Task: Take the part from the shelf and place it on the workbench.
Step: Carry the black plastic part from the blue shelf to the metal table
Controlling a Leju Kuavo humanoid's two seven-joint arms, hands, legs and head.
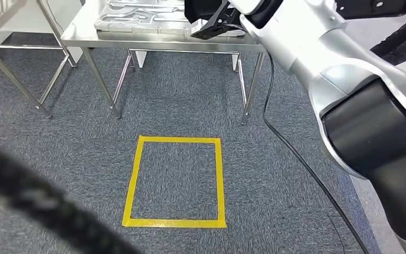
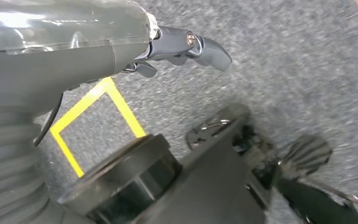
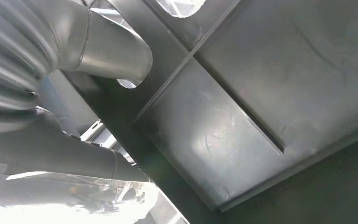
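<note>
The part is a dark grey flat panel with raised ribs. My right hand grips its edge, thumb on one face and fingers on the other. In the head view the part's black corner hangs at the near edge of the steel workbench, above its top, with my silver right arm reaching up to it. My left hand hangs low over the grey carpet, fingers loosely stretched and holding nothing.
Silver-grey moulded parts lie on the workbench top. A yellow tape square marks the carpet in front of the bench. A black cable hangs from my right arm in front of the floor. Another steel frame stands at the left.
</note>
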